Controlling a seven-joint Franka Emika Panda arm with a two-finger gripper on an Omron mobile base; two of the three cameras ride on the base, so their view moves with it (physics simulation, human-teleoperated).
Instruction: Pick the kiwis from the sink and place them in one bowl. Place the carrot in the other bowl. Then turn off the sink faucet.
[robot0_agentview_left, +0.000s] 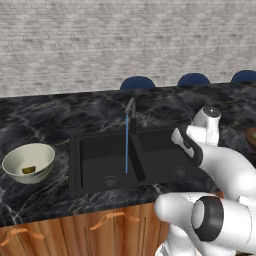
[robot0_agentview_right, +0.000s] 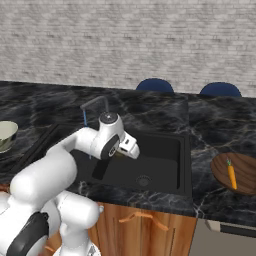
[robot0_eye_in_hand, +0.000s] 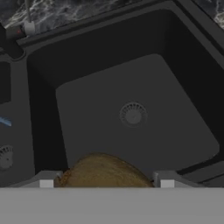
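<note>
The brown kiwi (robot0_eye_in_hand: 105, 170) sits between the two finger tips of the gripper (robot0_eye_in_hand: 105, 181), a dull brown, rounded fruit seen from above in the hand view, its lower part cut off by the bottom of that view. The jaws stand wide and close on its two sides, so the gripper is holding the brown kiwi. In the right base view a small brown shape shows at the gripper (robot0_agentview_right: 121, 151), up above the sink's right basin.

The arm reaches forward from the base, its white links bent at the elbow and the wrist turned so that the hand points down into the sink (robot0_agentview_left: 90, 145). Under the hand lies the black floor of the right basin with its round drain (robot0_eye_in_hand: 132, 114).

The sink faucet (robot0_agentview_left: 131, 111) stands upright behind the divider, dark grey, and a thin blue water stream (robot0_agentview_left: 126, 145) falls from it into the left basin.

On the black marble surface (robot0_agentview_left: 45, 112) to the left of the sink stands the off-white bowl (robot0_agentview_left: 29, 162), with the yellow-green kiwi (robot0_agentview_left: 28, 170) lying in its pale inside. To the right of the sink, the brown bowl (robot0_agentview_right: 220, 172) holds the orange carrot (robot0_agentview_right: 232, 174).
</note>
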